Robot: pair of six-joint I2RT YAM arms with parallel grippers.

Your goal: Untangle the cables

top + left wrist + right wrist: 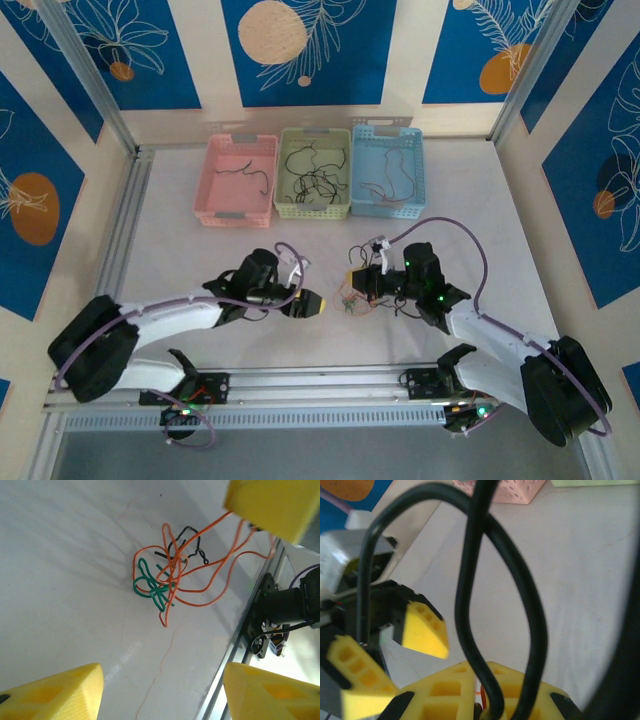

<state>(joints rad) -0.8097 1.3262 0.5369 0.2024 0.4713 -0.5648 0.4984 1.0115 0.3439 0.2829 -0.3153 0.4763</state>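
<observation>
Cables [351, 301] — pinched in the right claw [479, 692].

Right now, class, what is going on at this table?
Two robot arms are working on a tangle of orange, green and black cables at mid-table. The right arm has its jaws shut on a black cable; the left arm faces the tangle with jaws open. Three baskets behind hold loose strands.

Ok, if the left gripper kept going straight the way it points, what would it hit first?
Most likely the tangle of thin orange, green and black wires on the white table, dead ahead of the left gripper; depth is unclear.
</observation>
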